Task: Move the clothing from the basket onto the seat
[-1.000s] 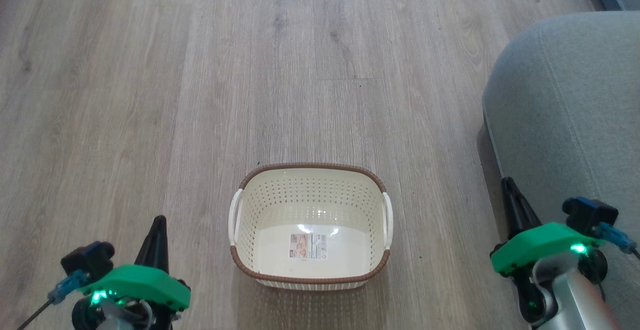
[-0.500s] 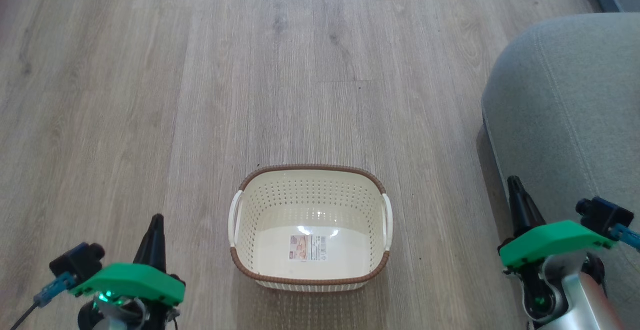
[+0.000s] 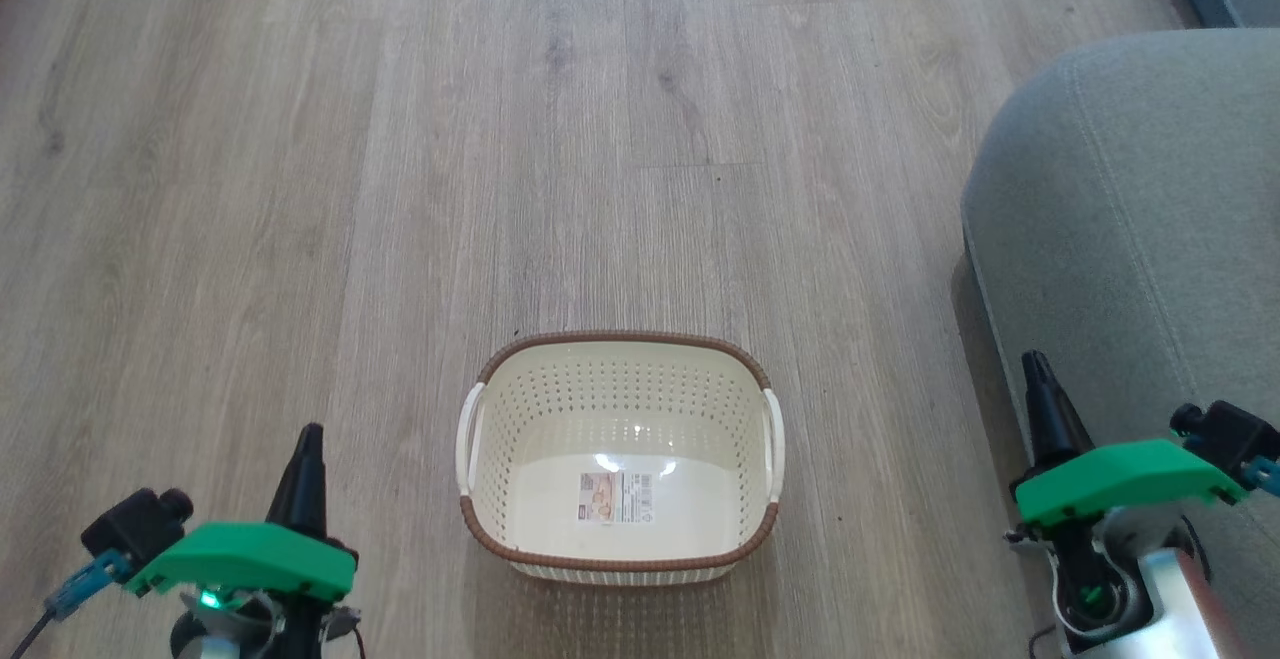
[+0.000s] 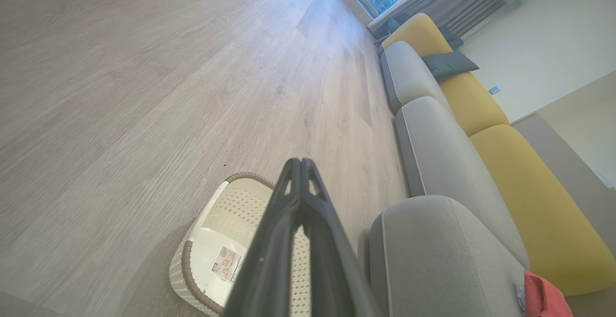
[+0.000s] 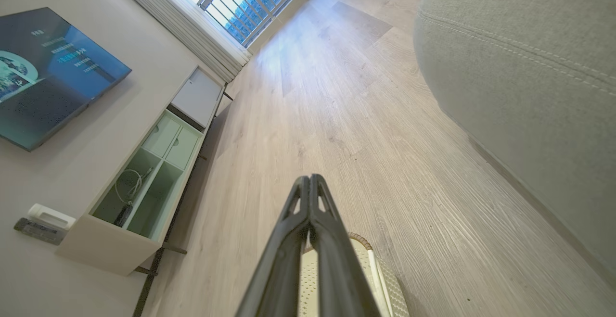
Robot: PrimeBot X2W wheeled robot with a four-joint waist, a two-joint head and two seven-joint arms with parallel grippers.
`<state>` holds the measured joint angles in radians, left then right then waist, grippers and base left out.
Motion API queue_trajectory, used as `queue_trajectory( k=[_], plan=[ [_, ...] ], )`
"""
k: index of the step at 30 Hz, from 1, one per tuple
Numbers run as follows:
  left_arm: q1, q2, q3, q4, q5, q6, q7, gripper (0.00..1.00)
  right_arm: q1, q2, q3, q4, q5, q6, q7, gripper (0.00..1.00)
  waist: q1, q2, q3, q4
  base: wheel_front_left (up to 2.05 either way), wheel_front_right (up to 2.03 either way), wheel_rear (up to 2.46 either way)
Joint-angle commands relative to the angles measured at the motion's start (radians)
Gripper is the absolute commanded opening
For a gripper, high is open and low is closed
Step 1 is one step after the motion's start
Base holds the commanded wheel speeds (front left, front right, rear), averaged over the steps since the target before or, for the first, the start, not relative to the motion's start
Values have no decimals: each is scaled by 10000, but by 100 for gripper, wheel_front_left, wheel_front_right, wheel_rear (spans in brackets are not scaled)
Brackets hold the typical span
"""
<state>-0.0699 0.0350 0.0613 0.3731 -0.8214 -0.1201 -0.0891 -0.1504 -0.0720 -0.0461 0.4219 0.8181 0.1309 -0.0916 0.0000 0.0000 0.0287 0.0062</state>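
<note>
Basket (image 3: 620, 337) sits lower centre on wood floor (image 3: 400, 139), label sticker (image 3: 615, 497) on its bottom. Seat (image 3: 1130, 209) at right edge, apart from basket. Left gripper (image 3: 309, 432) lower left, right gripper (image 3: 1034, 360) lower right, both with fingers pressed together.

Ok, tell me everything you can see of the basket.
The basket is a cream-white rectangular tub with rounded corners, plastic by its look, its walls pierced by rows of small holes. A brown woven-look rim runs round the top, and a white handle sits on each short side. It stands upright on the wooden floor, with nothing inside but a label sticker on its glossy bottom. It stands clear of the grey seat; only the floor touches it.
</note>
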Motion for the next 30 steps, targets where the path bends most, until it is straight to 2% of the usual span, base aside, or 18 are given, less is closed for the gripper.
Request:
queue_trajectory(
  k=[1, 30],
  plan=[
    [-394, 83, 181, -407, -259, -31, 61, 0, -167, -39, 26, -423, 264, 0, 78, 0, 0, 0, -4, -1, 0, 0, 0],
    [-389, 113, 329, -777, -3502, -63, 898, 0, 84, 71, -276, -997, 3518, -1, 919, 0, 0, 0, -111, -27, 0, 0, 0]
  ],
)
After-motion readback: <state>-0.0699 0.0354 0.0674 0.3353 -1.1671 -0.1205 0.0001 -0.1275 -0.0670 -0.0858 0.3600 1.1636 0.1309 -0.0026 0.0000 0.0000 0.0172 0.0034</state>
